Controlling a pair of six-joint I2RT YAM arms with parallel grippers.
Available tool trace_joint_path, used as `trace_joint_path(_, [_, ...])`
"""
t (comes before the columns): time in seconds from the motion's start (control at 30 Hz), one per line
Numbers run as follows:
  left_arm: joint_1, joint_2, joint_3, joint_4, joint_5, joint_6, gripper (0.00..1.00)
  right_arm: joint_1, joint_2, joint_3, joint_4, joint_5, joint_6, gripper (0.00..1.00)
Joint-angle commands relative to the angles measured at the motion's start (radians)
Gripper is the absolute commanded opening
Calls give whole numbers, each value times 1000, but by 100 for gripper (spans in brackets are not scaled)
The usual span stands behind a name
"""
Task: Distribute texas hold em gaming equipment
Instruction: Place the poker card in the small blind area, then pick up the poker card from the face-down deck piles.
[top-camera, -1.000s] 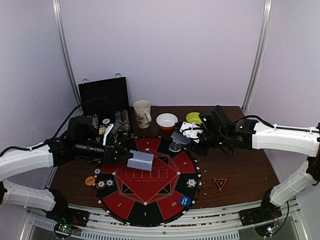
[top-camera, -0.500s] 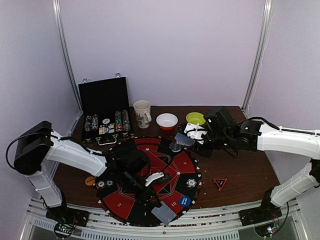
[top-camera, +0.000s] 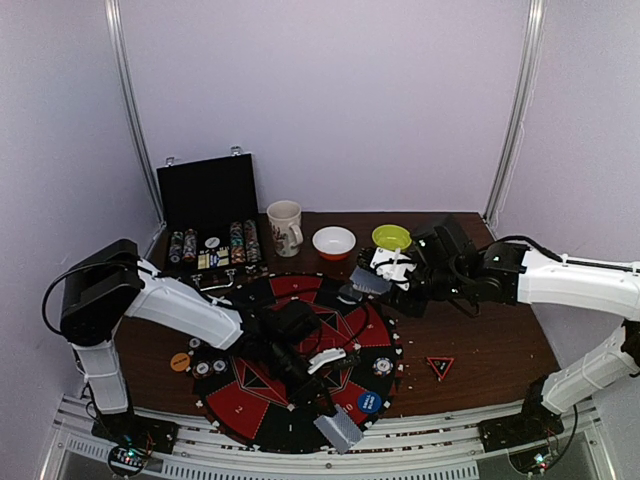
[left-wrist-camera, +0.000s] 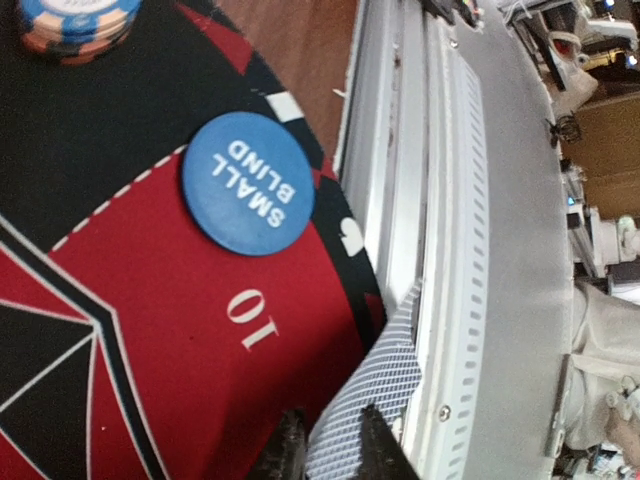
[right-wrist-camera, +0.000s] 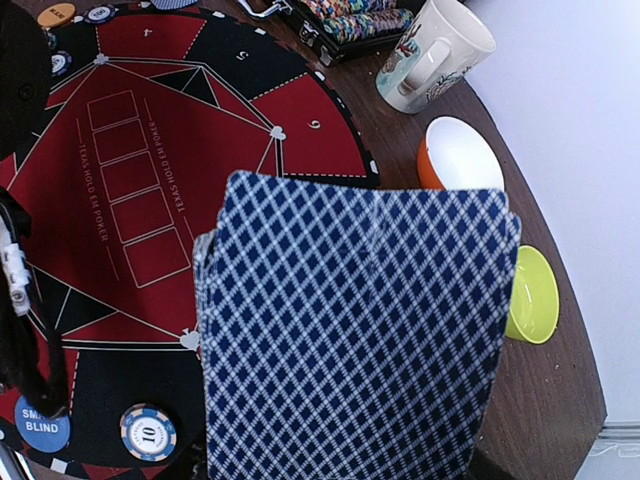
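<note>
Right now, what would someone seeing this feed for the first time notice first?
The round red-and-black mat fills the middle of the table. At its near edge the left tool pinches two overlapping cards that jut past the mat over the metal rail, beside the blue small-blind disc. At the mat's far right, the right tool holds a thick stack of cards near the green bowl.
</note>
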Motion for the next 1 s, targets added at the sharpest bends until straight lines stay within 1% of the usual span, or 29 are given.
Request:
trace_joint_path(0.0, [0, 10, 41, -12, 0, 27, 33, 2, -18, -3, 9, -15, 15, 55])
trace_joint_path(0.03, [0, 4, 44, -12, -2, 26, 39, 1, -18, -2, 8, -16, 15, 55])
trace_joint_path(0.13, [1, -27, 56, -34, -22, 28, 44, 2, -19, 1, 3, -17, 15, 55])
trace_joint_path(0.23, [6, -80, 74, -98, -56, 52, 52, 2, -19, 6, -5, -15, 12, 55])
trace_joint_path(0.3, [26, -138, 74, -119, -65, 69, 55, 2, -19, 8, -6, -13, 10, 55])
trace_joint_path(0.4, [97, -268, 36, -95, -34, 71, 63, 3, -11, 15, -15, -12, 6, 55])
trace_joint_path(0.43, [135, -322, 17, -73, -13, 65, 67, 5, -5, 21, -20, -13, 5, 55])
trace_joint_path(0.5, [226, -423, -33, -6, 15, 15, 80, 13, 8, 35, -33, -14, -1, 55])
trace_joint_path(0.57, [314, -513, -75, 69, 4, -47, 97, 31, 24, 56, -44, -7, -12, 55])
trace_joint_path(0.6, [355, -549, -84, 94, -35, -75, 98, 43, 34, 64, -44, -2, -16, 55])
trace_joint_path(0.67, [372, -601, -89, 142, -160, -122, 98, 66, 45, 78, -35, 1, -23, 55])
trace_joint_path(0.7, [374, -614, -92, 175, -197, -143, 98, 78, 52, 85, -28, -1, -24, 55])
trace_joint_path(0.77, [374, -613, -91, 233, -232, -203, 98, 102, 67, 104, -14, -8, -25, 55])
trace_joint_path(0.83, [374, -593, -78, 258, -242, -234, 98, 133, 88, 124, -4, -16, -27, 55])
trace_joint_path(0.97, [374, -550, -56, 234, -252, -195, 98, 173, 134, 163, 3, -30, -26, 55])
